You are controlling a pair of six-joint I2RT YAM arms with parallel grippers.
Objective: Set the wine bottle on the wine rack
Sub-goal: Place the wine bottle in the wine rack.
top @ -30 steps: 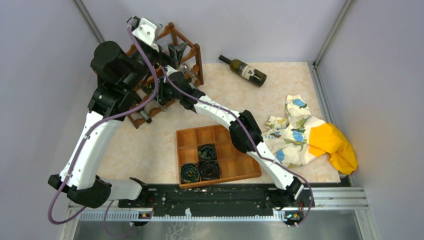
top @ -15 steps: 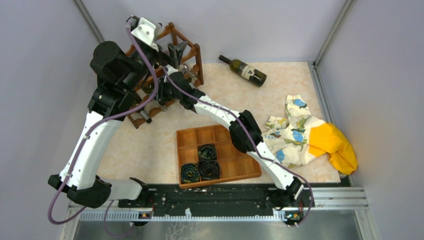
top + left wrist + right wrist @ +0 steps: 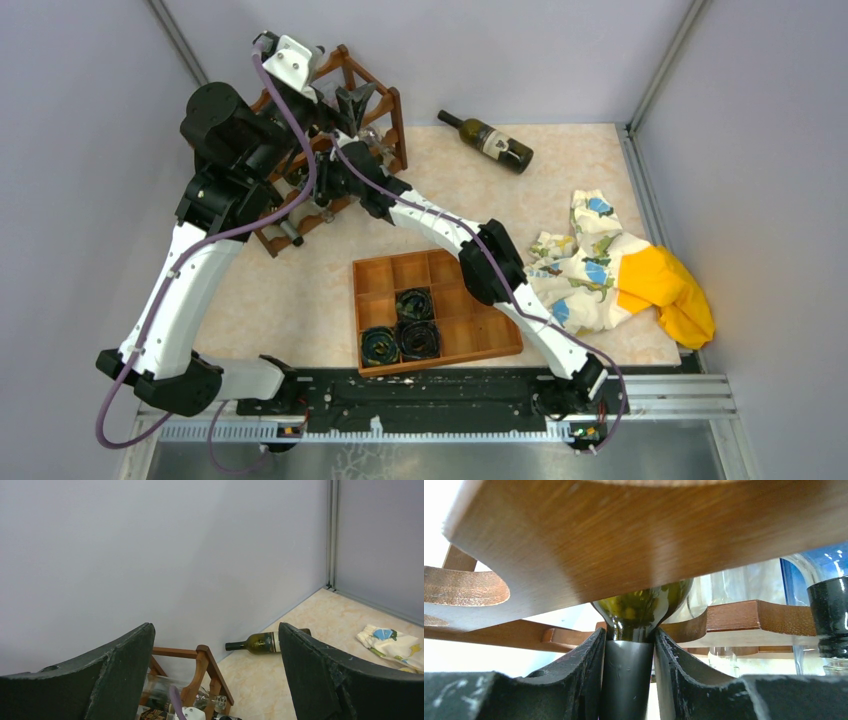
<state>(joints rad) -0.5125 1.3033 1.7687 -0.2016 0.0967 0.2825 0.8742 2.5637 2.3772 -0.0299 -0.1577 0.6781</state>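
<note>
With the wine bottle [image 3: 640, 606] lying inside the wine rack [image 3: 624, 545] at the far left and the right claw [image 3: 628, 647] closed on its neck, I would open slowly, then retreat straight; the left claw [image 3: 215, 628] hangs wide open.

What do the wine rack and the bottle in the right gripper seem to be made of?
The wine rack looks like wood, stained reddish-brown with a low sheen: grain streaks run along its rail. The bottle looks like green glass, glossy and translucent at the shoulder; the black matte sleeve on its neck may be foil or plastic.
</note>
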